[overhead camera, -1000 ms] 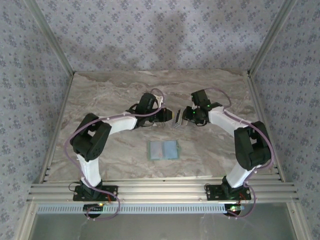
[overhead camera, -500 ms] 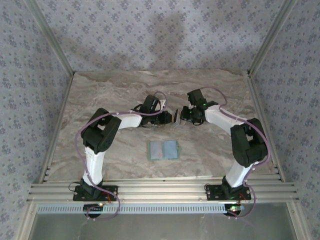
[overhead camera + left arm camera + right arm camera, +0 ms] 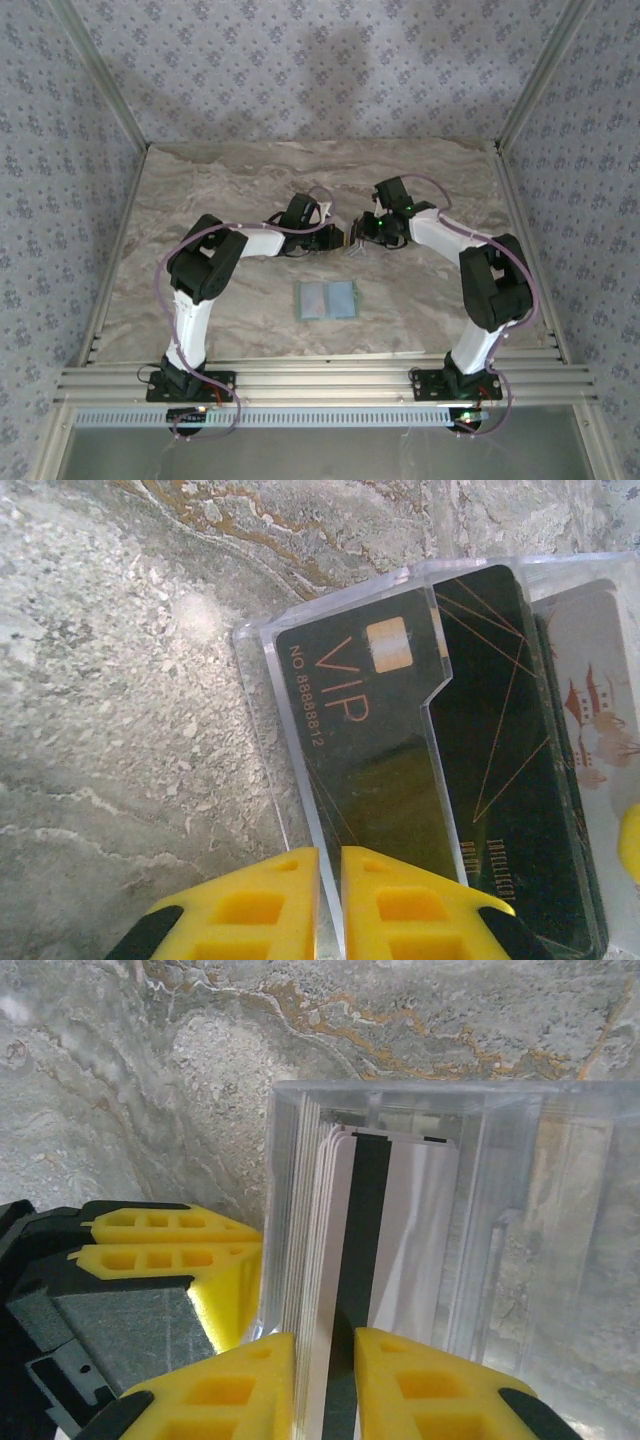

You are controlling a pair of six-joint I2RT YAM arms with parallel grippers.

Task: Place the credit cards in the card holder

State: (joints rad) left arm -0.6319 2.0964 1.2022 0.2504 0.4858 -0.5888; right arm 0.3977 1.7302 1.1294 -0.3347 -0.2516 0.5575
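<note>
Pale green card holder (image 3: 328,299) lies open, flat. Credit cards (image 3: 400,1220) stand on edge, stacked in clear box (image 3: 505,1200).

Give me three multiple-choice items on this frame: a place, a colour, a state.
1. Relative to the clear case, the card holder lies on the table: A. beyond it; B. nearer the front edge; C. beneath it.
2. The VIP card is: A. black; B. red; C. white.
3. The left gripper is: A. wide open; B. shut on the clear case's wall; C. touching the card holder.
Key: B, the top view shows it nearer the front; A, its face is black; B, its yellow fingers pinch the clear wall.
</note>
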